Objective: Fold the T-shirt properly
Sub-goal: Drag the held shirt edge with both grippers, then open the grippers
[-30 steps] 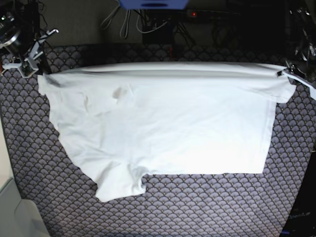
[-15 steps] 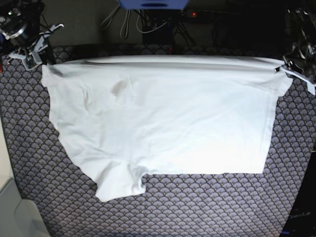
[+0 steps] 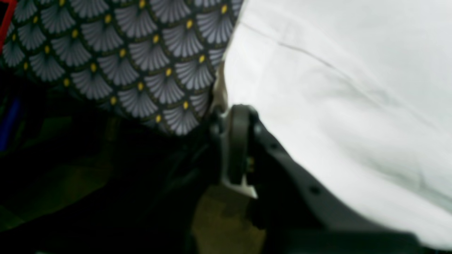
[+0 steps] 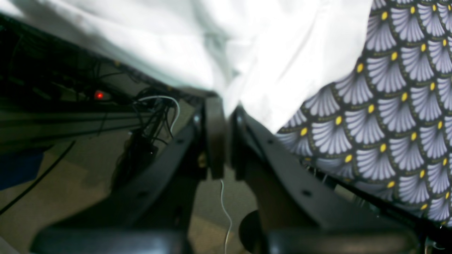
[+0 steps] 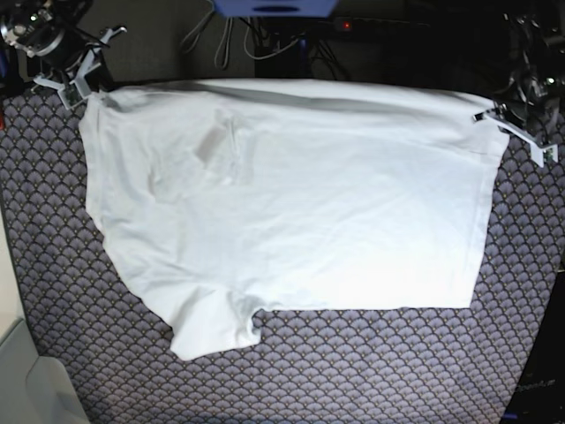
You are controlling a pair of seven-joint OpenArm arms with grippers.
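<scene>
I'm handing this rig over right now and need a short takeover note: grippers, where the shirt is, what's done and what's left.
Left gripper: shut on the T-shirt, pinching its far edge at one end.
Right gripper: shut on the T-shirt's far edge at the other end.
T-shirt: spread over the patterned table cover, far edge stretched between the grippers near the table's back.
Done: both ends gripped.
Left: all the folding, by the look of it.

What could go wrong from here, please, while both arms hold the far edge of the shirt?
1. Each pincer, left and right, pinches only a thin bit of the T-shirt; the cloth could slip out.
2. The held edge lies at the far rim of the patterned tablecloth; let go there, it might slide off the back.
3. Wrinkles near the sleeve could get folded in.
</scene>
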